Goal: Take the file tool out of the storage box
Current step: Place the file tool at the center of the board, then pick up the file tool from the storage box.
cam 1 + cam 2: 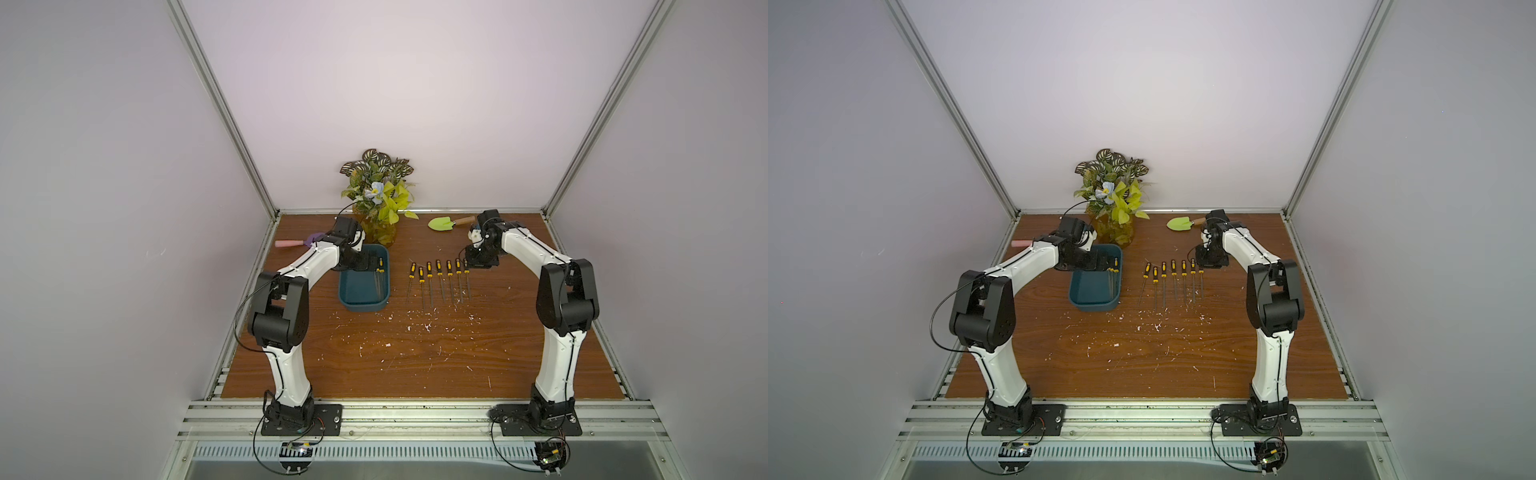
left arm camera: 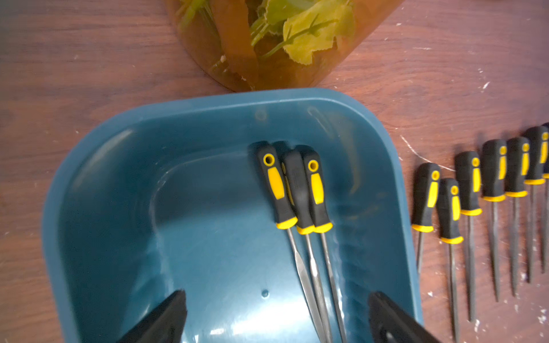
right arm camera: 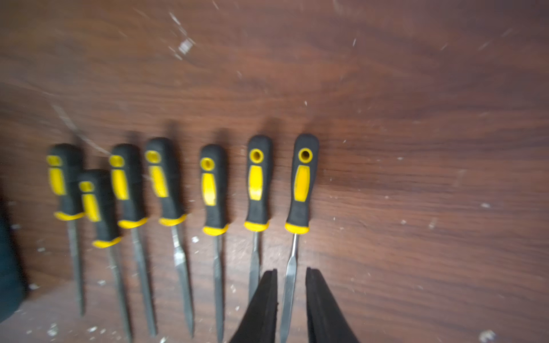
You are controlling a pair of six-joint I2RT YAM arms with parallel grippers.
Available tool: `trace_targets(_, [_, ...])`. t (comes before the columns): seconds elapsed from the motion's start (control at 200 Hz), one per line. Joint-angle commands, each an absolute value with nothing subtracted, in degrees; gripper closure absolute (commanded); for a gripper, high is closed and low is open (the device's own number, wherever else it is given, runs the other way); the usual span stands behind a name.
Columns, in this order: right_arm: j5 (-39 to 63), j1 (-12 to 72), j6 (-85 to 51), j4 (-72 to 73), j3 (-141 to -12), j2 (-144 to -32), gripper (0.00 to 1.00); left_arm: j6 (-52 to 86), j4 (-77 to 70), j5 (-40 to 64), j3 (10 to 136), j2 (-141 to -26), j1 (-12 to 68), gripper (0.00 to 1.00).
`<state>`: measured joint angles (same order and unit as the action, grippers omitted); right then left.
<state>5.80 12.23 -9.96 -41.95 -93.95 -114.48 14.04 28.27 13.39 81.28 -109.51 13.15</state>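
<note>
Both claws empty: left claw (image 2: 277, 295) spread wide over the storage box (image 1: 365, 308), right claw (image 3: 290, 271) narrow over a laid-out file.
Three files (image 2: 300, 193) lie side by side in the box (right half, handles toward the far end), with the left claw above their shafts. Seven more files (image 1: 440, 278) sit in a row on the surface (image 1: 415, 353) right of the box. The right claw straddles the blade of the rightmost file (image 3: 301, 184), slim gap each side, file lying flat. Amber vase (image 1: 380, 235) just beyond the box's far end.
</note>
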Motion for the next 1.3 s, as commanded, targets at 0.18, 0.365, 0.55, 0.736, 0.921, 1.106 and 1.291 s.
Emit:
trace_targets(0.18, [5.0, 11.1, -8.4, -43.7, -93.3, -108.1, 0.75, 16.5, 29.5, 9.2, 88.4, -115.1, 13.9, 0.24])
trace_targets(0.365, [5.5, 10.4, -8.1, -42.9, -90.8, -107.2, 0.75, 17.0, 29.5, 8.6, 90.5, -118.4, 14.4, 0.31])
trace_targets(0.55, [6.2, 9.0, -7.5, -42.2, -88.9, -106.1, 0.75, 17.7, 29.5, 7.5, 91.6, -120.5, 14.7, 0.36])
trace_targets(0.736, [7.2, 8.0, -6.9, -41.6, -87.6, -105.7, 0.75, 18.4, 29.5, 5.6, 92.2, -122.0, 15.3, 0.39])
trace_targets(0.921, [7.8, 7.3, -6.5, -40.6, -85.6, -104.8, 0.75, 18.9, 29.5, 4.3, 92.7, -123.9, 16.0, 0.41])
trace_targets(1.106, [8.3, 6.5, -6.1, -40.1, -83.8, -103.9, 0.74, 19.1, 29.5, 2.6, 92.9, -125.2, 16.8, 0.41])
trace_targets(1.291, [8.7, 6.4, -6.2, -39.7, -83.2, -103.4, 0.74, 19.2, 29.6, 0.3, 91.8, -125.3, 17.0, 0.51])
